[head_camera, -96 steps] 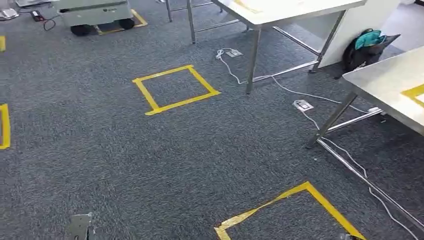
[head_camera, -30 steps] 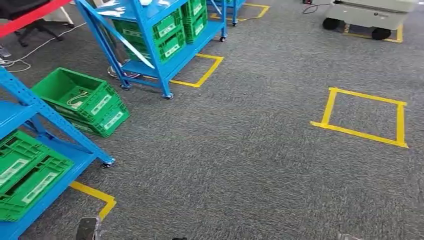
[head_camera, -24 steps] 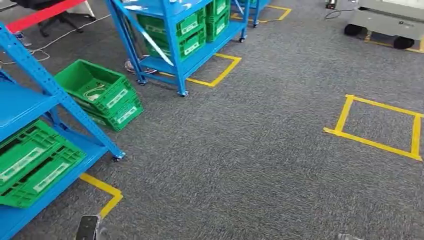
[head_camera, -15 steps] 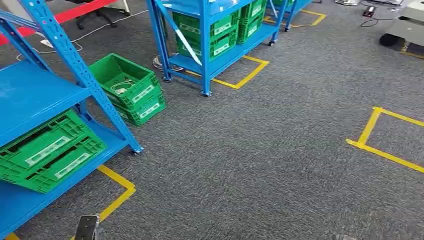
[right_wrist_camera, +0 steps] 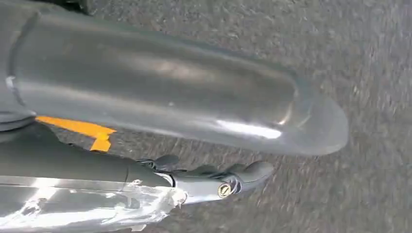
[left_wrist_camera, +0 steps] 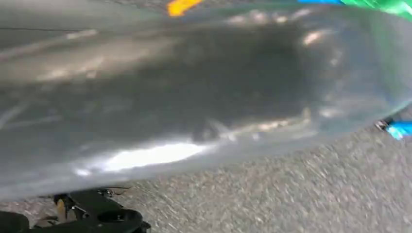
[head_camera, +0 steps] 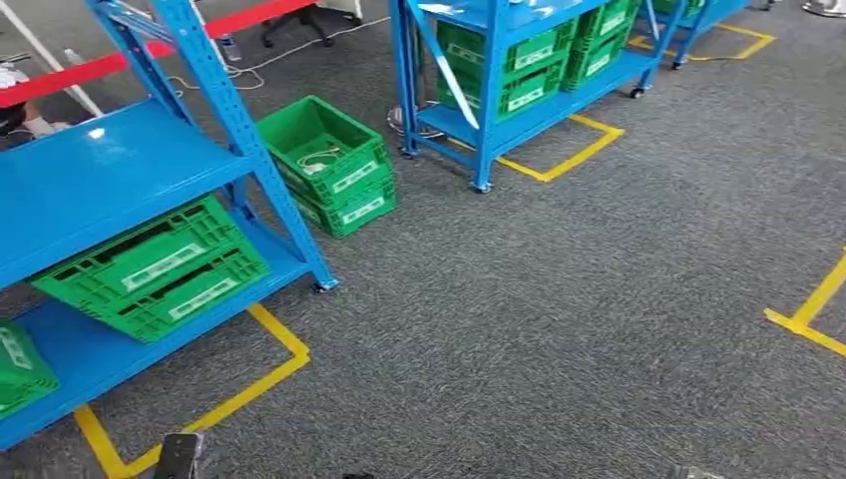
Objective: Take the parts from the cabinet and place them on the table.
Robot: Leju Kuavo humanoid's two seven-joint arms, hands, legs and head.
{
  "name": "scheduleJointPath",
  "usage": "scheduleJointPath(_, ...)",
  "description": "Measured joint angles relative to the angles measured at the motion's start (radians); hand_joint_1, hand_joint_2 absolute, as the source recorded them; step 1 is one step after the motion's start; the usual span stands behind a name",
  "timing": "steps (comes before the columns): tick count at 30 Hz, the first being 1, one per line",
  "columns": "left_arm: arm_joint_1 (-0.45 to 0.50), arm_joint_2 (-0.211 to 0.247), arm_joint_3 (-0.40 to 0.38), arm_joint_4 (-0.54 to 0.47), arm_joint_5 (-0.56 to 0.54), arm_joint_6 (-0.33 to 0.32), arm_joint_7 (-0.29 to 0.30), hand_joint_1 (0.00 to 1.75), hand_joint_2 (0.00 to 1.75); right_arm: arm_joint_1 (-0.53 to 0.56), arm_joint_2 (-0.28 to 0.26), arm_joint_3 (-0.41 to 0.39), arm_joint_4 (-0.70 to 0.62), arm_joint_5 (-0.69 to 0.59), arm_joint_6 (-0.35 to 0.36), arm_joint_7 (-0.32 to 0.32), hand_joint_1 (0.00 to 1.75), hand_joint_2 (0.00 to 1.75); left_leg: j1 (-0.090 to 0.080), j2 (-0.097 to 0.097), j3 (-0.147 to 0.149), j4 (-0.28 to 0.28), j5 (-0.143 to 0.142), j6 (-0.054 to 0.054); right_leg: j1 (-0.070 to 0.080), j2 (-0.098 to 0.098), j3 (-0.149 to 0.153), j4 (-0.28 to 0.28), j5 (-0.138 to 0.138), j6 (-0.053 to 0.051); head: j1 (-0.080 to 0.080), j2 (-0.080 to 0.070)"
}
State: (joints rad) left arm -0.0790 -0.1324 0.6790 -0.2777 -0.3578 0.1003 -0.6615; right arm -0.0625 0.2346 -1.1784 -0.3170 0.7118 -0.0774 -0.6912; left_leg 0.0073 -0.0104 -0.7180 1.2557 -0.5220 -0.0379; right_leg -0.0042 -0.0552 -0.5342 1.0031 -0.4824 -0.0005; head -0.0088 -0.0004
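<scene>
Fingers (right_wrist_camera: 245, 173) of the right hand (right_wrist_camera: 160, 97) are seen stretched out above the grey carpet (head_camera: 559, 329), and nothing is held. The left hand (left_wrist_camera: 194, 97) is a grey blur, so how it is held cannot be told. The blue cabinet (head_camera: 110, 185) is seen at the left, with green crates (head_camera: 155, 269) kept on its low shelf.

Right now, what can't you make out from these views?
- Left hand: left wrist view is blurred, a grey cover fills it; state unreadable.
- Open green plastic crate on the floor: head view, contents too small.
- Near blue metal shelf rack: cut by the left edge.
</scene>
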Motion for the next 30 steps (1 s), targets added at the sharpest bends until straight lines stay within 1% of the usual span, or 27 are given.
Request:
scheduleJointPath(1,0.000,0.000,0.005,0.000,-0.006,0.000,0.000,0.00,0.00,-0.002,0.000,0.000,0.000,0.000,0.000,0.000,0.00,0.00,-0.001,0.008,0.046,-0.085,0.046,0.004,0.000,-0.013,0.003,0.000,-0.002,0.001,0.000,0.000)
scheduleJointPath(2,-0.001,0.000,0.008,-0.001,-0.011,0.000,-0.001,0.00,0.00,-0.003,0.000,0.000,0.000,0.001,-0.001,0.000,0.00,0.00,-0.004,0.037,0.099,-0.180,0.087,0.009,0.001,-0.025,0.007,0.000,-0.004,0.005,0.000,0.000)
scheduleJointPath(3,-0.003,0.000,0.010,-0.001,-0.015,0.002,-0.001,0.00,0.00,-0.003,0.000,0.000,0.000,0.002,-0.001,0.000,0.00,0.00,-0.011,0.094,0.140,-0.250,0.102,0.014,0.003,-0.035,0.012,0.000,-0.007,0.009,0.000,0.000)
scheduleJointPath(4,-0.009,0.000,0.011,-0.001,-0.018,0.002,-0.001,0.00,0.00,-0.003,0.000,0.000,0.000,0.003,-0.001,0.000,0.00,0.00,-0.022,0.106,0.149,-0.278,0.091,0.018,0.012,-0.046,0.009,0.007,-0.015,0.017,-0.002,0.000)
scheduleJointPath(5,-0.011,-0.001,0.013,-0.001,-0.020,0.002,-0.002,0.00,0.00,-0.003,0.000,0.000,0.000,0.003,-0.002,0.000,0.00,0.00,-0.018,0.092,0.144,-0.273,0.093,0.025,0.014,-0.057,0.014,0.004,-0.015,0.019,0.002,0.000)
scheduleJointPath(7,-0.005,-0.001,0.017,-0.001,-0.023,0.004,-0.002,0.00,0.00,-0.008,0.000,0.000,0.000,0.004,-0.005,0.000,0.00,0.00,-0.021,0.067,0.138,-0.274,0.093,0.034,0.013,-0.084,0.021,-0.003,-0.016,0.026,0.003,0.000)
scheduleJointPath(8,-0.004,-0.001,0.020,-0.001,-0.028,0.004,-0.002,0.00,0.00,-0.009,0.000,0.001,0.000,0.005,-0.006,0.000,0.00,0.00,-0.013,0.052,0.143,-0.281,0.099,0.043,0.012,-0.088,0.021,-0.001,-0.023,0.033,0.000,0.000)
scheduleJointPath(9,-0.003,-0.001,0.021,-0.002,-0.030,0.005,-0.003,0.00,0.00,-0.010,0.000,0.002,0.000,0.006,-0.006,0.000,0.00,0.00,-0.008,0.042,0.143,-0.281,0.100,0.047,0.009,-0.030,0.011,0.020,-0.041,0.041,0.006,0.000)
scheduleJointPath(10,-0.006,0.001,0.023,-0.002,-0.031,0.007,-0.003,0.00,0.00,-0.009,0.000,0.002,0.000,0.006,-0.007,0.000,0.00,0.00,-0.006,0.031,0.142,-0.281,0.102,0.053,0.006,0.015,-0.010,0.076,-0.074,0.043,0.009,0.000)
scheduleJointPath(11,-0.010,0.000,0.026,-0.003,-0.032,0.011,-0.003,0.00,0.00,-0.006,0.000,0.002,0.000,0.006,-0.007,0.000,0.00,0.00,-0.005,0.015,0.140,-0.281,0.103,0.056,0.003,0.039,-0.050,0.164,-0.116,0.046,0.011,0.000)
scheduleJointPath(12,-0.011,-0.001,0.028,-0.003,-0.035,0.015,-0.003,0.00,0.00,-0.005,0.000,0.002,0.000,0.006,-0.009,0.000,0.00,0.00,-0.005,0.001,0.139,-0.281,0.103,0.057,0.002,0.048,-0.092,0.248,-0.151,0.049,0.013,0.000)
scheduleJointPath(13,-0.010,-0.002,0.031,-0.003,-0.038,0.019,-0.003,0.00,0.00,-0.004,0.000,0.002,0.000,0.006,-0.011,0.000,0.00,0.00,-0.005,-0.016,0.139,-0.281,0.103,0.056,0.002,0.052,-0.128,0.315,-0.168,0.050,0.013,0.000)
scheduleJointPath(14,-0.008,-0.002,0.033,-0.003,-0.039,0.023,-0.003,0.00,0.00,-0.004,0.000,0.002,0.000,0.006,-0.013,0.000,0.00,0.00,-0.005,-0.030,0.139,-0.281,0.103,0.056,0.002,0.052,-0.139,0.325,-0.158,0.050,0.013,0.000)
scheduleJointPath(15,-0.006,-0.002,0.034,-0.003,-0.040,0.023,-0.003,0.00,0.00,-0.005,0.000,0.002,0.000,0.006,-0.013,0.000,0.00,0.00,-0.005,-0.045,0.140,-0.281,0.104,0.055,0.001,0.053,-0.128,0.291,-0.126,0.049,0.013,0.000)
scheduleJointPath(16,-0.007,-0.002,0.036,-0.003,-0.043,0.027,-0.003,0.00,0.00,-0.005,0.000,0.002,0.000,0.006,-0.013,0.000,0.00,0.00,-0.003,-0.060,0.141,-0.280,0.105,0.054,-0.001,0.057,-0.099,0.219,-0.080,0.049,0.013,0.000)
scheduleJointPath(17,-0.008,-0.003,0.037,-0.003,-0.046,0.032,-0.003,0.00,0.00,-0.006,0.000,0.002,0.000,0.006,-0.013,0.000,0.00,0.00,-0.001,-0.076,0.143,-0.280,0.106,0.050,-0.005,0.072,-0.054,0.122,-0.029,0.049,0.013,0.000)
scheduleJointPath(18,-0.009,-0.004,0.038,-0.003,-0.050,0.037,-0.003,0.00,0.00,-0.006,0.000,0.002,0.000,0.005,-0.012,0.000,0.00,0.00,0.002,-0.090,0.142,-0.278,0.106,0.044,-0.013,0.116,-0.015,0.038,0.003,0.054,0.013,0.000)
scheduleJointPath(19,-0.011,-0.004,0.038,-0.004,-0.050,0.041,-0.003,0.00,0.00,-0.006,0.001,0.002,0.001,0.003,-0.011,0.000,0.00,0.00,-0.004,-0.102,0.135,-0.269,0.105,0.035,-0.017,0.157,-0.005,0.009,-0.013,0.055,0.015,0.000)
scheduleJointPath(22,-0.006,-0.005,0.039,-0.006,-0.050,0.046,-0.003,0.00,0.00,-0.007,0.001,0.002,0.002,0.002,-0.011,0.000,0.00,0.00,0.004,-0.133,0.123,-0.278,0.120,0.015,-0.008,0.125,-0.004,0.020,-0.007,0.035,0.013,0.000)
scheduleJointPath(23,-0.002,-0.003,0.040,-0.006,-0.051,0.048,-0.003,0.00,0.00,-0.007,0.002,0.003,0.002,0.002,-0.010,0.000,0.00,0.00,0.005,-0.145,0.120,-0.277,0.122,0.011,-0.012,0.112,-0.004,0.016,-0.003,0.028,0.014,0.000)
scheduleJointPath(24,0.000,-0.003,0.041,-0.006,-0.051,0.050,-0.003,0.00,0.00,-0.008,0.002,0.004,0.001,0.002,-0.007,0.000,0.00,0.00,0.000,-0.109,0.114,-0.266,0.108,0.008,-0.015,0.095,-0.003,0.012,0.001,0.020,0.013,0.000)
scheduleJointPath(25,-0.002,-0.006,0.041,-0.006,-0.051,0.050,-0.003,0.00,0.00,-0.008,0.002,0.003,0.001,0.002,-0.007,0.000,0.00,0.00,-0.004,-0.057,0.092,-0.222,0.074,0.005,-0.014,0.085,-0.003,0.010,0.002,0.011,0.000,0.000)
scheduleJointPath(26,-0.007,-0.007,0.041,-0.006,-0.051,0.050,-0.003,0.00,0.00,-0.006,0.002,0.003,0.001,0.002,-0.006,0.000,0.00,0.00,-0.003,-0.023,0.055,-0.141,0.030,0.001,-0.011,0.069,-0.005,0.010,0.002,0.009,-0.002,0.000)
scheduleJointPath(27,-0.011,-0.008,0.041,-0.006,-0.051,0.050,-0.003,0.00,0.00,-0.004,0.002,0.003,0.001,0.002,-0.006,0.000,0.00,0.00,-0.002,-0.007,0.015,-0.054,-0.009,-0.001,-0.008,0.052,-0.006,0.010,0.001,0.008,-0.002,0.000)
scheduleJointPath(28,-0.011,-0.009,0.041,-0.006,-0.051,0.050,-0.003,0.00,0.00,-0.002,0.002,0.003,0.001,0.002,-0.006,0.000,0.00,0.00,-0.002,0.000,-0.020,0.023,-0.036,-0.001,-0.006,0.036,-0.006,0.010,0.000,0.006,-0.001,0.000)
scheduleJointPath(29,-0.009,-0.009,0.041,-0.006,-0.051,0.050,-0.003,0.00,0.00,-0.002,0.002,0.003,0.001,0.002,-0.005,0.000,0.00,0.00,-0.002,0.000,-0.032,0.053,-0.037,-0.001,-0.005,0.021,-0.006,0.010,0.000,0.006,-0.002,0.000)
scheduleJointPath(30,-0.006,-0.009,0.042,-0.006,-0.051,0.050,-0.003,0.00,0.00,-0.004,0.002,0.003,0.001,0.003,-0.005,0.000,0.00,0.00,-0.002,0.001,-0.018,0.033,-0.014,0.001,-0.005,0.008,-0.006,0.010,0.000,0.005,-0.002,0.000)
